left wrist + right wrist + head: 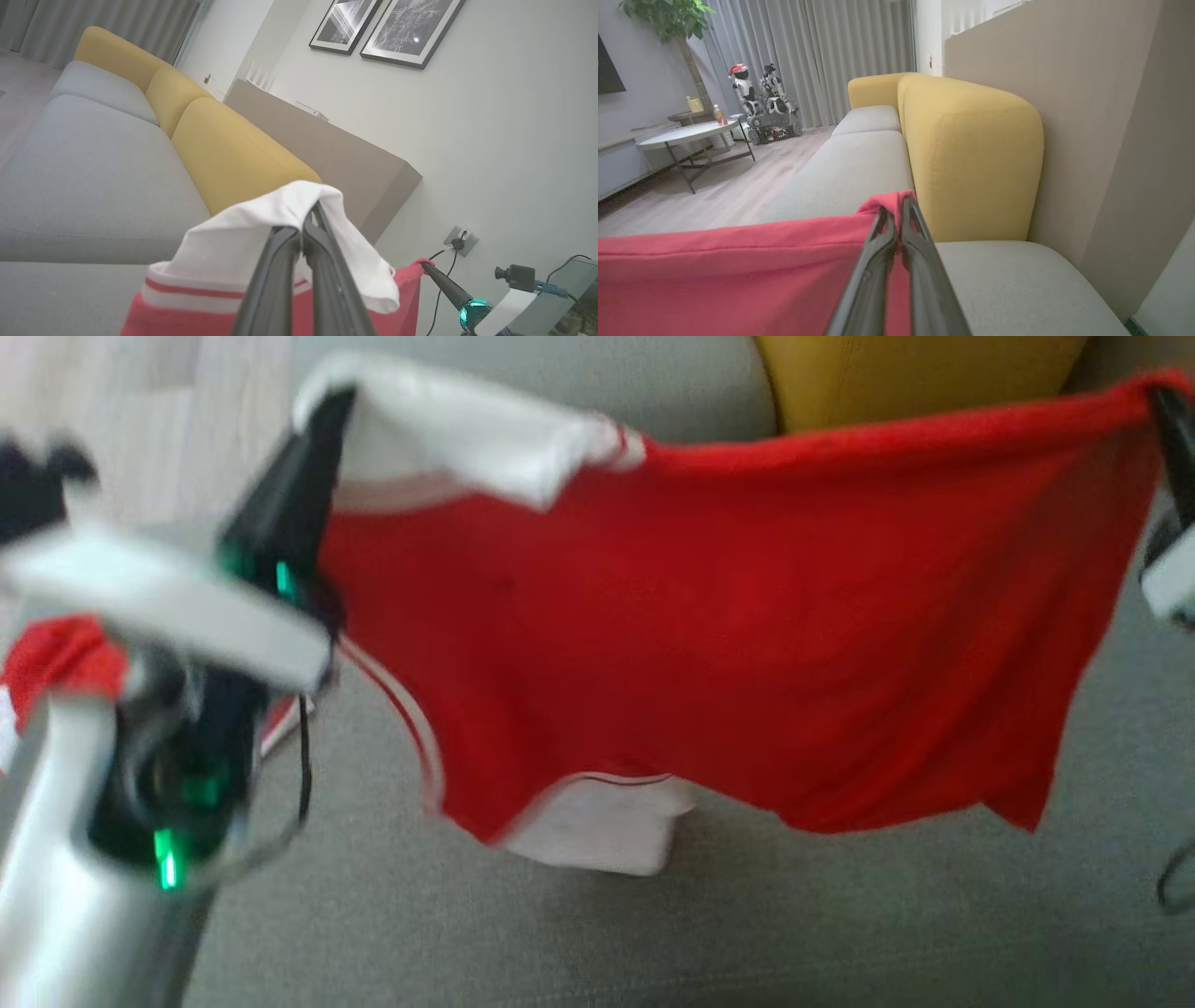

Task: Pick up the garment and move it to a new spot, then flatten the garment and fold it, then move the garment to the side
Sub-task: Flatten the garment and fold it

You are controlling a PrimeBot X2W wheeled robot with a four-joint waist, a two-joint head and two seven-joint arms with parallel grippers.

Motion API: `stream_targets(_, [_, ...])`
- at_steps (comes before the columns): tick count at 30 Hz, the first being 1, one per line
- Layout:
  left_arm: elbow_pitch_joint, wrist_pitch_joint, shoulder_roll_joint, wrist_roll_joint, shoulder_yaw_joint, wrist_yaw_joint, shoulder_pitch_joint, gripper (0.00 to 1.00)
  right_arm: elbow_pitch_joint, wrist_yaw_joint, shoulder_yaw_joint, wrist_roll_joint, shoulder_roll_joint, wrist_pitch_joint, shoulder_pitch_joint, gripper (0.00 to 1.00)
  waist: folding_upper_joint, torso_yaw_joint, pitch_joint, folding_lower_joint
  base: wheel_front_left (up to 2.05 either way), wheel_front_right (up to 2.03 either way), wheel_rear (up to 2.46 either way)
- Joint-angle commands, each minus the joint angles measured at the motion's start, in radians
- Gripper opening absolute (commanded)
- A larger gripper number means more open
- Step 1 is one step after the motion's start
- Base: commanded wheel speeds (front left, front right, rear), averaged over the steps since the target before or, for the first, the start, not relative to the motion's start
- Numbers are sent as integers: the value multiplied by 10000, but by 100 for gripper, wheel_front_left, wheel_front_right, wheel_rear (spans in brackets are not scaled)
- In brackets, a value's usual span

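Note:
The garment (728, 625) is a red shirt with white sleeves and white trim, hanging stretched in the air above the grey sofa seat (653, 933). My left gripper (341, 401) is shut on its white sleeve at the upper left; in the left wrist view the white sleeve (261, 233) drapes over the closed left gripper (310, 212). My right gripper (1158, 401) is shut on the red edge at the upper right. In the right wrist view the red cloth (738, 275) runs leftward from the closed right gripper (896, 210). A second white sleeve (597, 835) dangles below.
Yellow back cushions (915, 378) line the sofa's rear. A taupe partition (1064, 93) stands behind them. On the wooden floor (714, 191) stand a round side table (686, 135) and a parked robot (768, 109). Another red cloth (56, 658) shows behind my left forearm.

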Motion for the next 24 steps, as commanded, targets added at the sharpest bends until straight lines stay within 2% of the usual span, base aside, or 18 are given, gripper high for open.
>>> stream_targets(1, [81,194,131,45,413,137,-1450,0,-290,-7,291,-154,-133,179,-1227,0,0,8,917,0,0,0,0])
stream_targets(4, [1245,390,-127,329,364,233,-3655,0,318,-7,389,-74,75,207,-3039,0,0,44,2450,0,0,0,0])
stream_targets(7, [2962,134,-569,748,298,-50,-6208,0,1446,-7,545,-196,154,-492,-5288,0,0,145,3716,0,0,0,0])
stream_targets(10, [4862,-594,-943,1322,309,-488,-8569,0,2881,-7,571,-432,279,-1837,-7515,0,0,259,4594,0,0,0,0])
stream_targets(13, [6592,-1683,-1215,1819,415,-960,-10275,0,4396,-7,542,-795,403,-3608,-9119,0,0,407,4960,0,0,0,0])
stream_targets(17, [8311,-2741,-1561,1892,597,-1591,-11366,0,6085,-7,727,-906,463,-5597,-10152,0,0,612,5059,0,0,0,0])
stream_targets(18, [8311,-2741,-1561,1892,597,-1591,-11366,0,6085,-7,727,-906,463,-5597,-10152,0,0,612,5059,0,0,0,0])
stream_targets(24, [9607,-3168,-1835,1949,147,-2542,-11072,0,8086,-7,851,-313,337,-6943,-9948,0,0,917,5057,0,0,0,0])
